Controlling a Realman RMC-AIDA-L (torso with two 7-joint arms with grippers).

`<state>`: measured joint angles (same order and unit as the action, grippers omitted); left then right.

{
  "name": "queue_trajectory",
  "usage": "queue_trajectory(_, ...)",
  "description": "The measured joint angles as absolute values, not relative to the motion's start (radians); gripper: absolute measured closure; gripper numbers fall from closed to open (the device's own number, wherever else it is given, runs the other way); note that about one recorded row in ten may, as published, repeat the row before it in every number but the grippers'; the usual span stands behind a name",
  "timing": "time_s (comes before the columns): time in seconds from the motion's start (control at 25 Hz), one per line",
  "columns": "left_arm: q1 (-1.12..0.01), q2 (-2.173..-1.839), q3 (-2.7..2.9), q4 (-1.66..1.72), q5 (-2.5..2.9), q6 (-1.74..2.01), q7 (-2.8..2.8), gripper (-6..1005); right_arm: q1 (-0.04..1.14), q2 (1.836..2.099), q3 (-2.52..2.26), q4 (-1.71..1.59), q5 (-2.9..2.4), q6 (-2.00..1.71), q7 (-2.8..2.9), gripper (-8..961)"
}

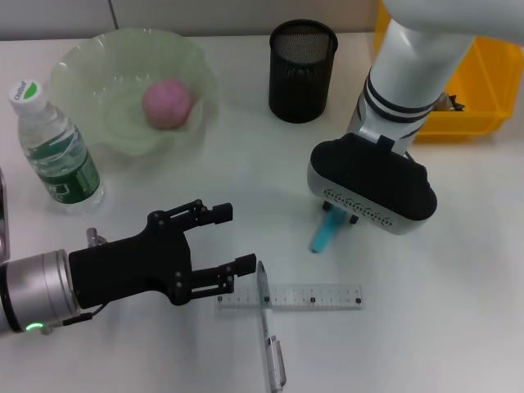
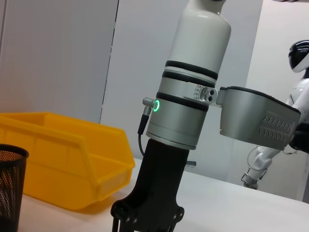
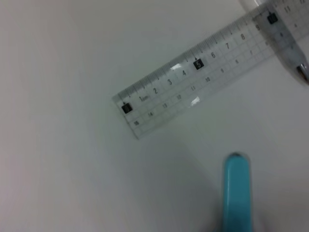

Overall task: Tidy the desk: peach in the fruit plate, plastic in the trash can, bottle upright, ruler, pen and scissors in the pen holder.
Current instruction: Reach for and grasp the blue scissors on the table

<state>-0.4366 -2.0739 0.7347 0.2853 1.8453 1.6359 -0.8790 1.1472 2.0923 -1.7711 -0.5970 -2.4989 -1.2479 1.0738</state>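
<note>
White desk (image 1: 458, 270) under pale walls holds one peach (image 1: 167, 103) in the fruit plate (image 1: 78, 74), one upright bottle (image 1: 56, 151), one pen holder (image 1: 303, 71), one yellow bin (image 1: 483, 90), one ruler (image 1: 311, 296) crossed by one pen (image 1: 268, 336). Left gripper (image 1: 233, 239) hovers spread wide, empty, beside the ruler. Right gripper's fingertips show on either side of a blue handle (image 1: 324, 231).

White arms, silver wrist cuffs (green ring lights), black claws

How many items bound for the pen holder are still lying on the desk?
3: clear plastic ruler, grey pen lying across its left end, teal-handled scissors largely hidden beneath the right arm's wrist.
</note>
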Motion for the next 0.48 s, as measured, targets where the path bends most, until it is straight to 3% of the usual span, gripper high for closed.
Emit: queue_trajectory(0.48,-0.44,-2.074,0.735,0.285,1.845,1.64,-0.882,201,1.147,2.092,-1.779,-0.595,-2.497,-1.235,1.075,567)
